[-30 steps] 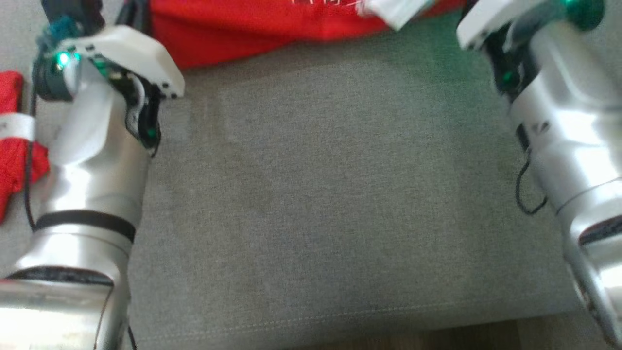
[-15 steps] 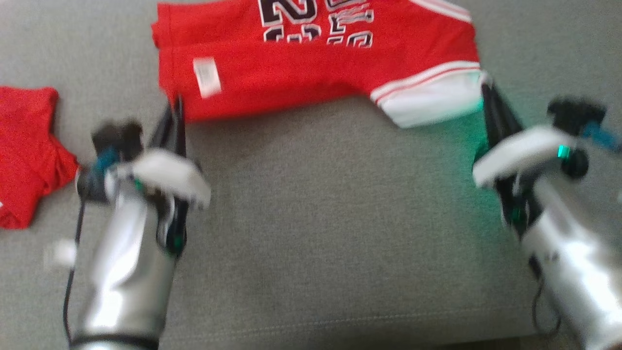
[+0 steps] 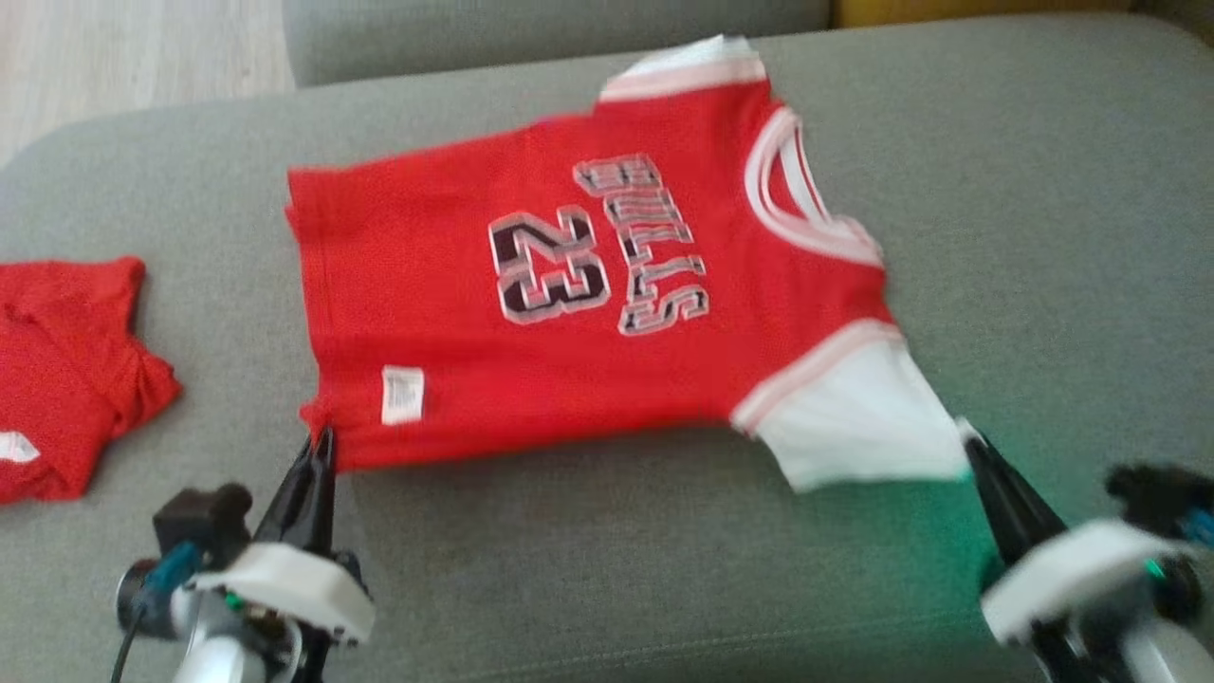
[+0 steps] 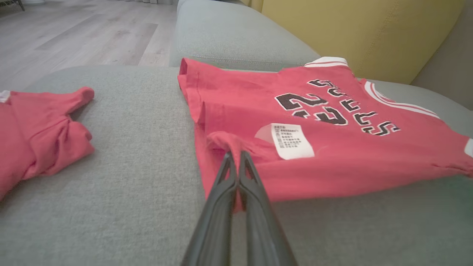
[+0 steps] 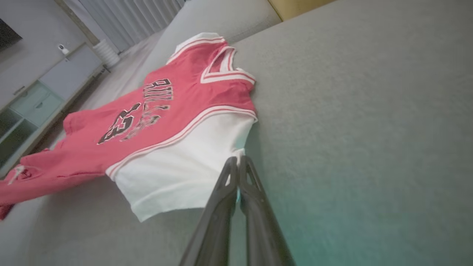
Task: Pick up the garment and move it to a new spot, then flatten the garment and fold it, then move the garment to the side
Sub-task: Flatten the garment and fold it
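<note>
Fingers of the left gripper (image 4: 235,157) are pressed together on the near hem corner (image 4: 221,142) of the garment (image 3: 531,304), red cloth bunched at their tips, just beside the care label (image 4: 292,140); those of the right gripper (image 5: 237,160) are likewise closed and appear to nip the outer edge of the white sleeve (image 5: 177,173); the garment lies spread, print up, on the grey sofa cushion (image 3: 607,569), well apart from a second red garment (image 3: 66,370) at the left; flattening looks nearly done, with the fold not yet begun; next, both arms should probably lift the near edge evenly and carry it across the print, keeping the cloth taut.
</note>
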